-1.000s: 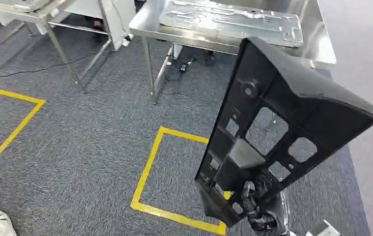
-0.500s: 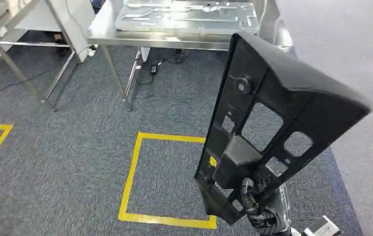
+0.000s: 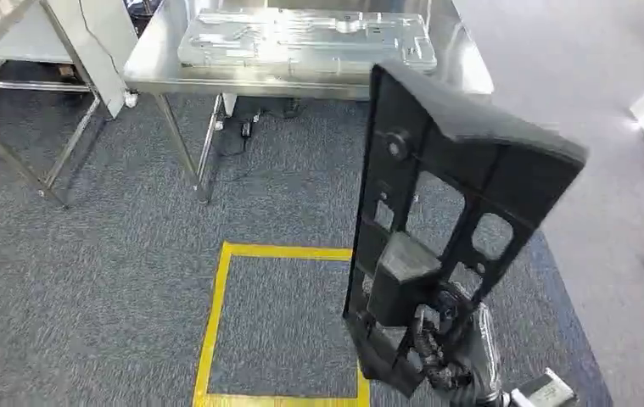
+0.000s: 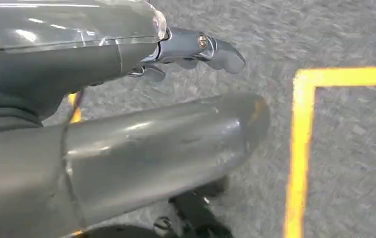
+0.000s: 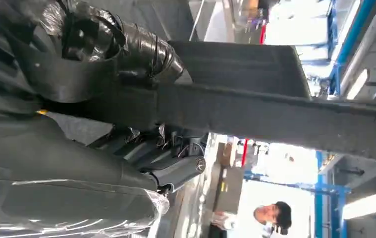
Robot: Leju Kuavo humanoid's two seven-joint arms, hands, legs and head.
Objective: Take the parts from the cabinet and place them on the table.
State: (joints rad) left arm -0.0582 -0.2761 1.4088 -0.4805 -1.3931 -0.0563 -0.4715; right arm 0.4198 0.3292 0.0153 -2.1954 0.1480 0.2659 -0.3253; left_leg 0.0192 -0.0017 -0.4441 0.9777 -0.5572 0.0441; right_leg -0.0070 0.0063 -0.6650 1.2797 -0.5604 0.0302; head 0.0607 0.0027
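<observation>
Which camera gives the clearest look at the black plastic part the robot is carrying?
The head view: it shows the whole black part, upright, with its cutouts, gripped near its lower end by the right hand. The right wrist view shows a close-up dark edge with the right hand wrapped round it. The left wrist view shows floor and the left hand.

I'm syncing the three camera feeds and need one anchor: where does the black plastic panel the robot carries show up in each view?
Head view: black plastic panel stands upright right of centre, the right hand gripping its lower end.
Right wrist view: the panel crosses the picture as a dark bar, the hand wrapped round it.
Left wrist view: not in it.
Shared landmark: the right hand on the panel, in the head and right wrist views.
</observation>
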